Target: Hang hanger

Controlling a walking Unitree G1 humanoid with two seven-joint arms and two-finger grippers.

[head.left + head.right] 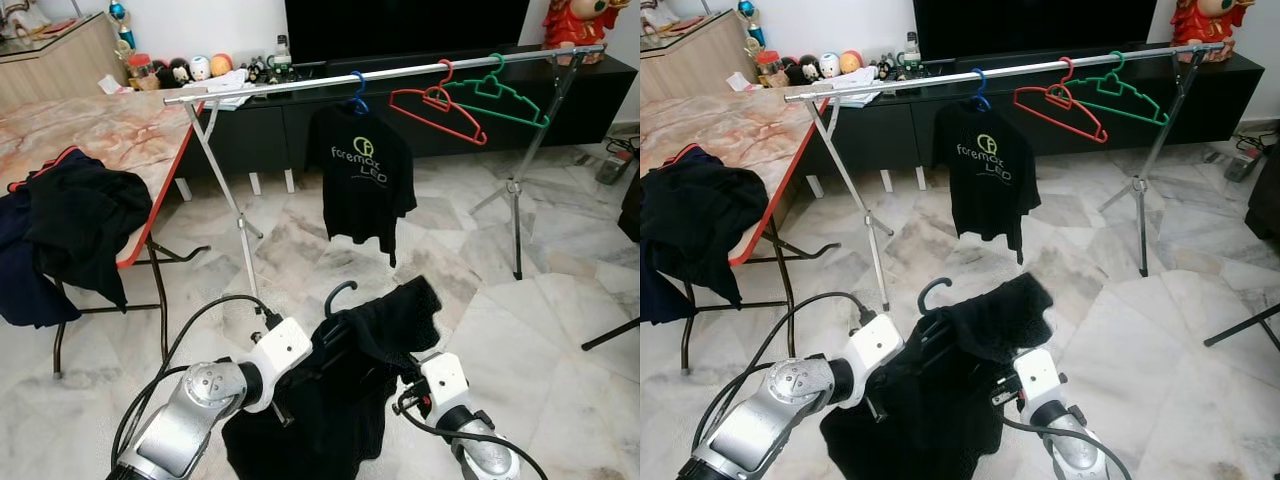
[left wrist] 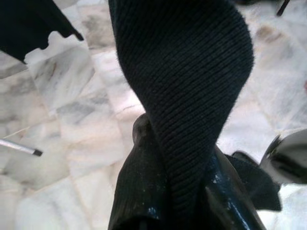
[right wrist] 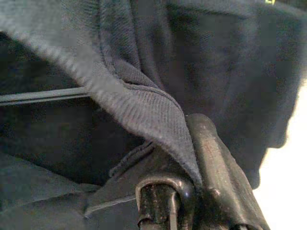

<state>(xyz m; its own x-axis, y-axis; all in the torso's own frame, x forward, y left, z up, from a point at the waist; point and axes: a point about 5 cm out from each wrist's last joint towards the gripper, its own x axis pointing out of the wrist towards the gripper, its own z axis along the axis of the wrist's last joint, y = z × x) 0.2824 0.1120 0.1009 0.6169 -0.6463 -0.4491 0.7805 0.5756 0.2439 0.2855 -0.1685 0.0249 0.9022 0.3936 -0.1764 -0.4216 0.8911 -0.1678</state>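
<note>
fitting step: our left gripper [image 1: 318,352] and right gripper [image 1: 412,372] are both clamped on the black garment [image 1: 365,340] draped over the black hanger [image 1: 338,294], held low before the rail [image 1: 300,83]; next, we judge, pull the garment's other shoulder over the hanger.

I hold a black garment [image 1: 350,390] on a black hanger [image 1: 337,293]. The rail [image 1: 380,73] is silver; a red hanger [image 1: 437,112], a green hanger [image 1: 497,95]; floor [image 1: 470,290] white-grey marbled.

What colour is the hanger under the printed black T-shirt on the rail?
Blue hanger; the left eye view shows its hook best.
</note>
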